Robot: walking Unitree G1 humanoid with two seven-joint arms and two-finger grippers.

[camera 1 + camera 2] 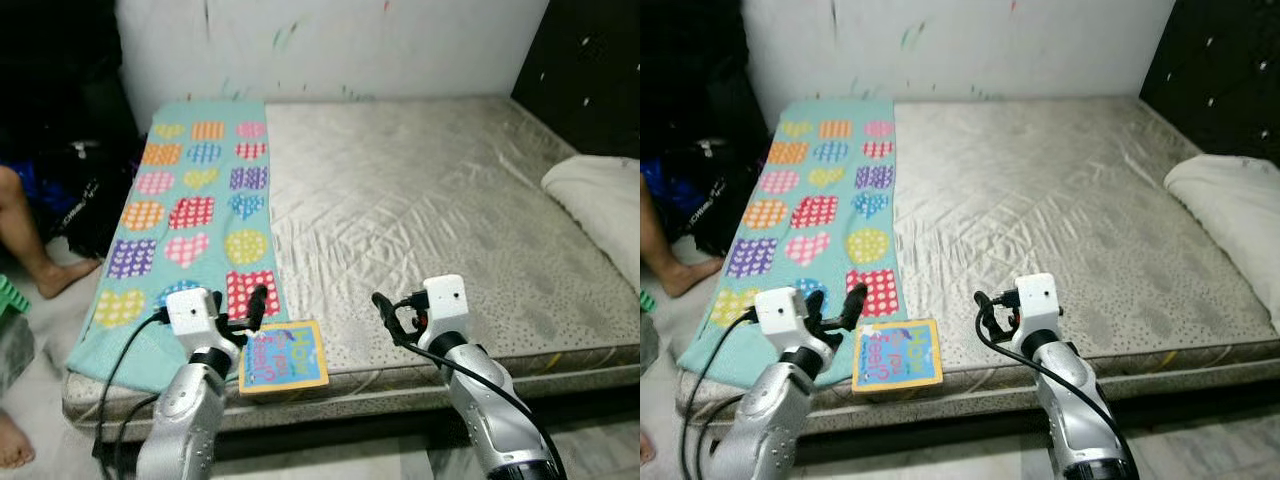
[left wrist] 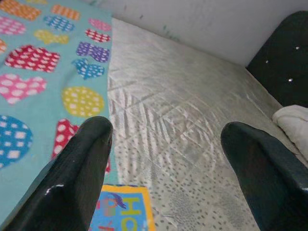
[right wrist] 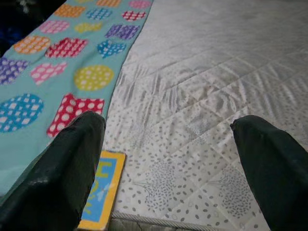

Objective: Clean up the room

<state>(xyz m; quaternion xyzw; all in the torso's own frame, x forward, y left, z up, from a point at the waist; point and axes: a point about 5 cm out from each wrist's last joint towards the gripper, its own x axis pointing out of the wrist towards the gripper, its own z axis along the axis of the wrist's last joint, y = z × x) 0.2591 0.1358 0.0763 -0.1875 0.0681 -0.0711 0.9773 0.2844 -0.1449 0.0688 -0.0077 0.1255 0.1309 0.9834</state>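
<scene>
Bare grey quilted mattress (image 1: 420,210) on a low bed, pushed against a white wall (image 1: 350,45) with faint coloured scribbles. Dark padded headboard (image 1: 590,70) along the mattress's right edge, white pillow (image 1: 600,200) lying against it. A teal blanket (image 1: 190,215) printed with multicoloured polka-dot and striped hearts covers the mattress's left strip, from the wall edge to the near edge. On the floor off the left edge: a black bag (image 1: 75,195) with white lettering too small to read, and a person's bare leg (image 1: 30,245) and foot.

Task item: a flat square children's book (image 1: 284,356), blue cover with yellow border, lying face up at the mattress's near edge, across the blanket's right hem. Title starts with "How"; the rest is not legible.

Left end effector (image 1: 245,315) hovers well above the book's far left corner, fingers spread wide, holding nothing. Right end effector (image 1: 392,318) hovers over the near edge to the right of the book, apart from it, also wide open and empty.
</scene>
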